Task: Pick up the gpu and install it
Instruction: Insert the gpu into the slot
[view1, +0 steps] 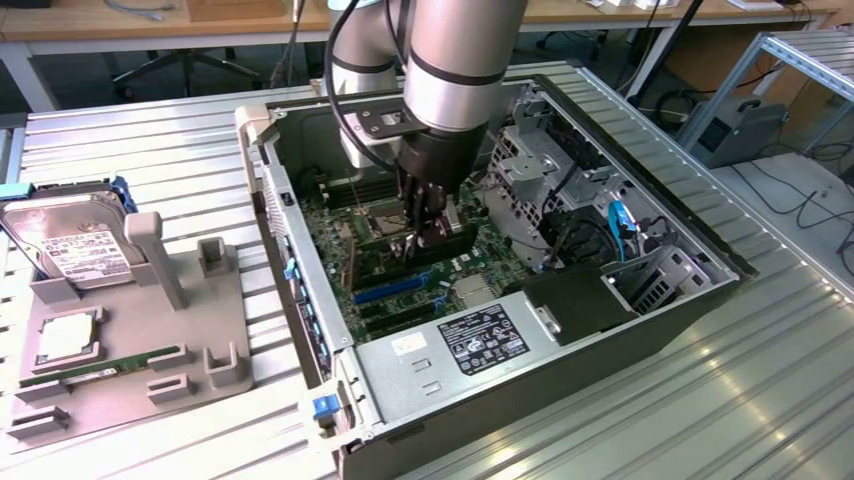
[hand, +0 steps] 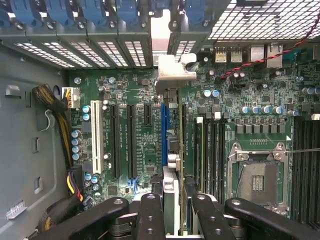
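In the exterior view we're well past the pickup: the arm's dark multi-fingered gripper (view1: 430, 222) is down inside the open grey metal computer case (view1: 400, 405), right over the green motherboard (view1: 387, 275), carrying the gpu (view1: 445, 232), a thin flat card with a dark face held edge-down just above the motherboard's blue slot (view1: 394, 287), so we'd say seating it is what's left. In the wrist view the black fingers (hand: 150, 215) sit partly closed, clamped on the card's edge, and the card's silvery bracket (hand: 175, 70) points toward the case's rear slot covers beside that blue slot, though we can't tell if it's fully pushed in.
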